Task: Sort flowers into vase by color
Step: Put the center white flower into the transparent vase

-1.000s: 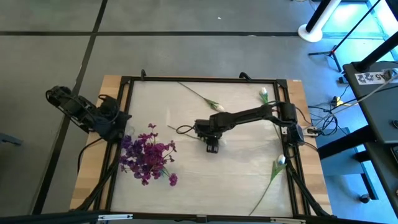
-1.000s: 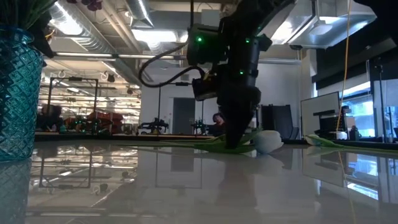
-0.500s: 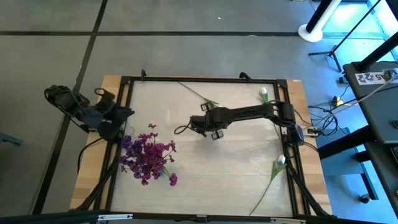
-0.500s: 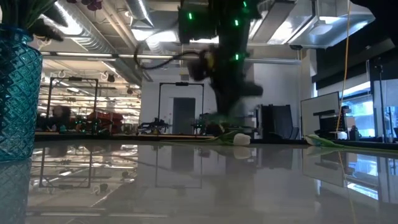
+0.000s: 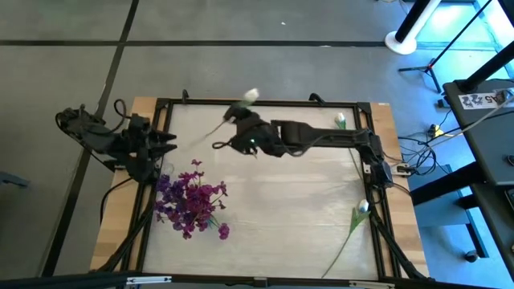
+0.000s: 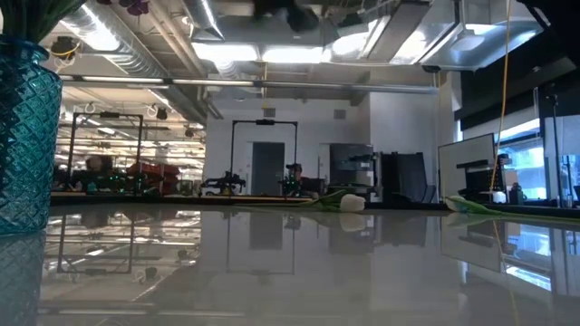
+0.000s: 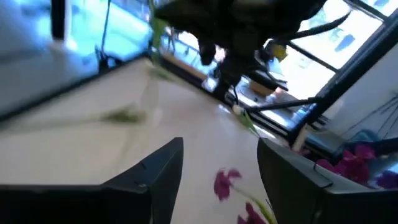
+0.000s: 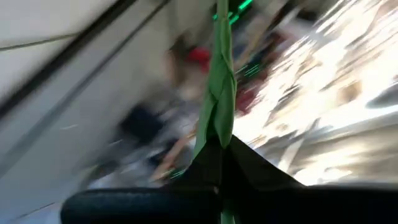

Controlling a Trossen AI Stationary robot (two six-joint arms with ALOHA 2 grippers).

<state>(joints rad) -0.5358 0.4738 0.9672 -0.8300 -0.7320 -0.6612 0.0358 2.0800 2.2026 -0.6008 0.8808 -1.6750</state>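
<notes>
My right gripper (image 5: 238,122) hangs high over the table's far middle, shut on a white flower (image 5: 251,95) with a thin green stem. The purple flowers (image 5: 191,205) stand in the teal vase (image 6: 23,136) at the near left. My left gripper (image 5: 167,141) is open, raised at the table's left edge just beyond the purple flowers, with nothing between its fingers (image 7: 155,180). Another white flower (image 5: 340,122) lies at the far right of the table, and one more (image 5: 358,210) lies along its right edge. My right gripper pinches the flower's green stem (image 8: 219,118) between its two shut fingers, about midway along it. Stem and leaf come out from between the fingertips. The flower is lifted clear and slanted, bud (image 5: 251,95) toward the far edge, stem end (image 5: 215,146) toward the near left.
A black frame (image 5: 265,102) runs around the tabletop. A white bud (image 6: 352,203) and green leaves (image 6: 471,206) lie on the table in the low view. People and equipment show in the room beyond the table. Cables and stands sit right of the table.
My right gripper has taken the white flower off the middle of the table. It rose steeply, went toward the far left and rolled its wrist. The flower is now lifted clear. My left gripper has risen a little and turned toward the table.
</notes>
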